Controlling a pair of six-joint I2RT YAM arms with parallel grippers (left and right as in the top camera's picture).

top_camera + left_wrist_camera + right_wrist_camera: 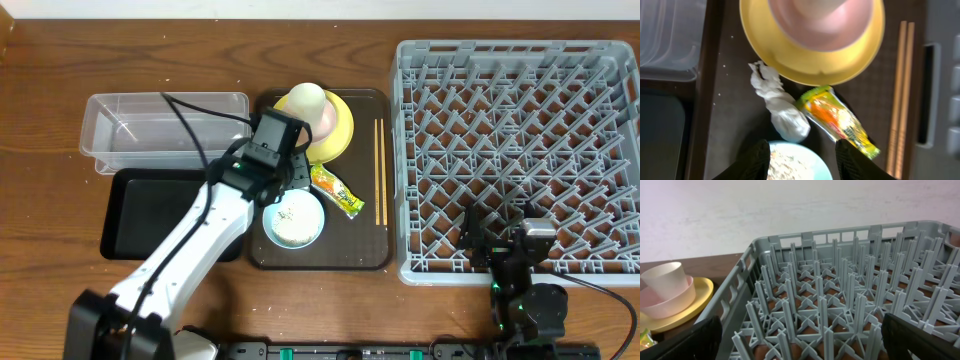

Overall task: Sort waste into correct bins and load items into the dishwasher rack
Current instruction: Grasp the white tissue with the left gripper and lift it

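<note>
We see the left gripper hanging over the brown tray with its fingers apart and nothing between them. Just ahead of the fingertips lies the crumpled tissue on the tray, touching the rim of the light-blue bowl, which has rice in it. Just beside the tissue is the yellow-green wrapper, lying at an angle with one end near the yellow plate. On the plate sits the pink bowl, and the white cup stands right way up in it. A pair of chopsticks lies along the tray's right side. A few loose grains are scattered on the tray (too small for us to count).

Left of the tray are the clear tub and, in front of it, the black bin. The grey rack stands to the right, with nothing in it. The right gripper hovers at the rack's near edge, its fingers spread wide and holding nothing.
</note>
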